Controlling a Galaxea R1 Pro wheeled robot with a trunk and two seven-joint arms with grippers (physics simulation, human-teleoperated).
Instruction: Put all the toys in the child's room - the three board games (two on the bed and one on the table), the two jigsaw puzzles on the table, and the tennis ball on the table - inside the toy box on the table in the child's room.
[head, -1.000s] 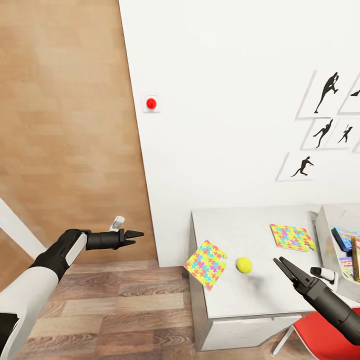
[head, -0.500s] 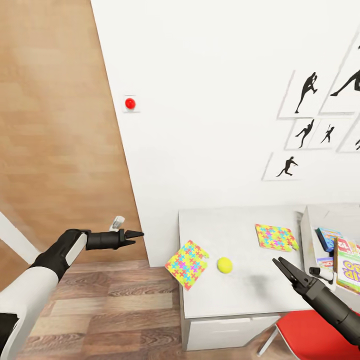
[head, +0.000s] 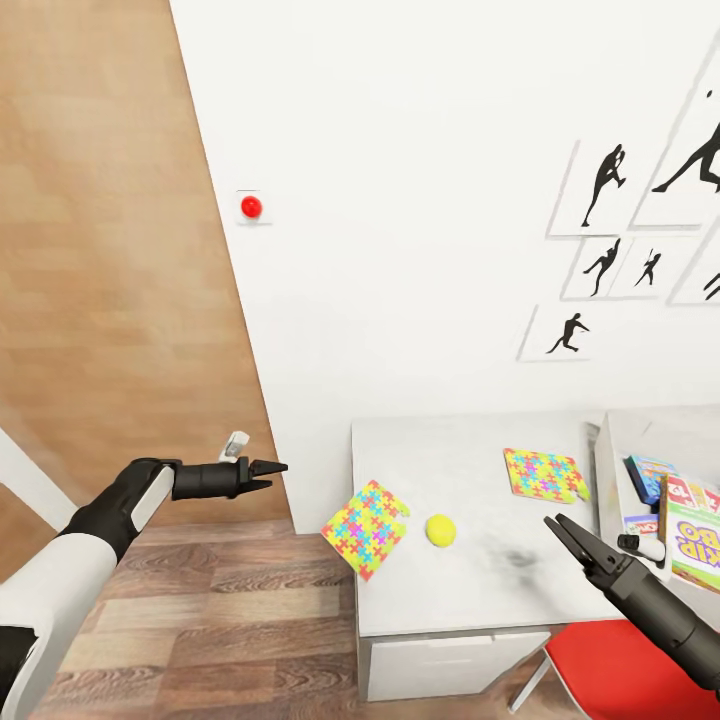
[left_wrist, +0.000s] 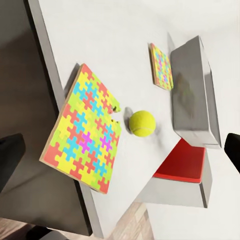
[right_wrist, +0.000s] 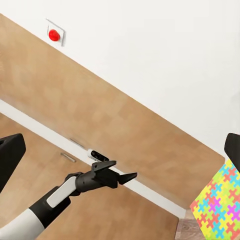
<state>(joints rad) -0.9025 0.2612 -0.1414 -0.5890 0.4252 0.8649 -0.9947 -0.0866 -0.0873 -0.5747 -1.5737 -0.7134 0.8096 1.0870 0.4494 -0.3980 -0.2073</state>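
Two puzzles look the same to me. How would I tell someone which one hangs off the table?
Start at the pale table against the white wall. One jigsaw puzzle lies at the table's left edge, beside the yellow tennis ball. Unlike the other puzzle, near the toy box, it juts out over the wooden floor.

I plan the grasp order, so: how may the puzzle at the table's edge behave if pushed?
The jigsaw puzzle overhangs the table corner, so a push outward probably tips it off. It looks flat and stiff, likely sliding easily. The tennis ball beside it may roll if bumped.
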